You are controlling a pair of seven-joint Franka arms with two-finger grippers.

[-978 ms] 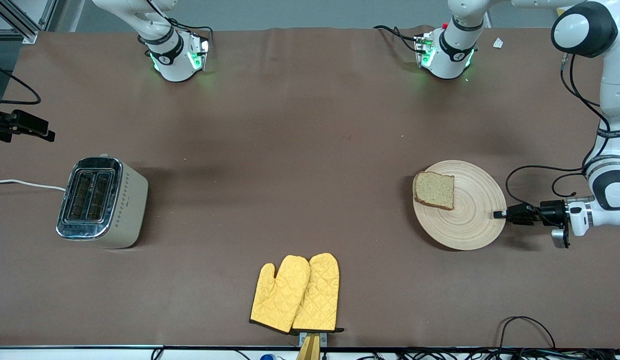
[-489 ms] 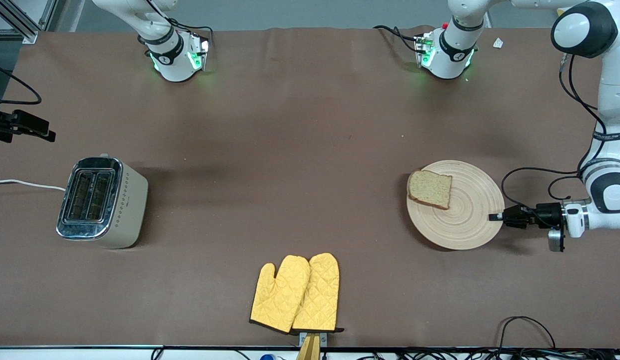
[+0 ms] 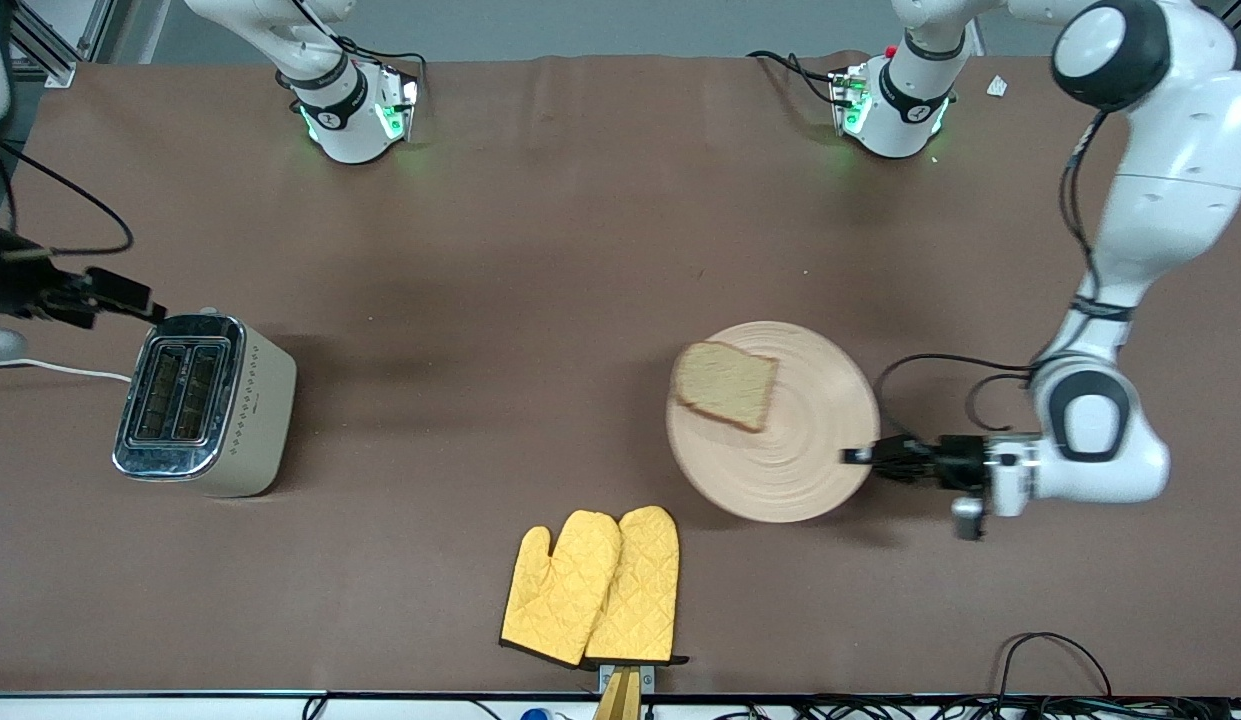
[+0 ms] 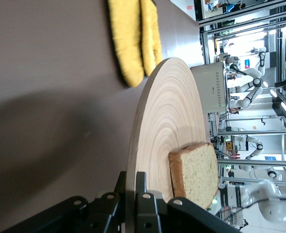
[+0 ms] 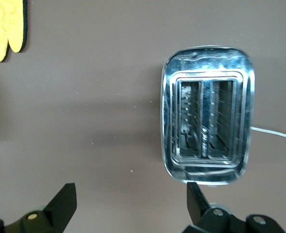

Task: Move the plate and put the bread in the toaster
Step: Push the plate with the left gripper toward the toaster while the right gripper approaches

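Observation:
My left gripper [image 3: 860, 456] is shut on the rim of the light wooden plate [image 3: 780, 440]. It holds the plate level, well above the table, near the table's middle. The brown bread slice [image 3: 727, 385] lies on the plate at the edge away from the gripper. In the left wrist view the gripper [image 4: 131, 182] clamps the plate [image 4: 167, 116], with the bread [image 4: 196, 170] on top. The cream toaster [image 3: 205, 403] stands at the right arm's end of the table, slots up. My right gripper [image 3: 140, 302] is open and empty beside the toaster's chrome top [image 5: 208, 126].
A pair of yellow oven mitts [image 3: 595, 588] lies near the table's front edge, nearer the front camera than the plate. The toaster's white cord [image 3: 50, 367] trails off the right arm's end of the table. The mitts also show in the left wrist view [image 4: 133, 34].
My left gripper has carried the plate and bread toward the toaster's end of the table. My right gripper has moved in toward the toaster.

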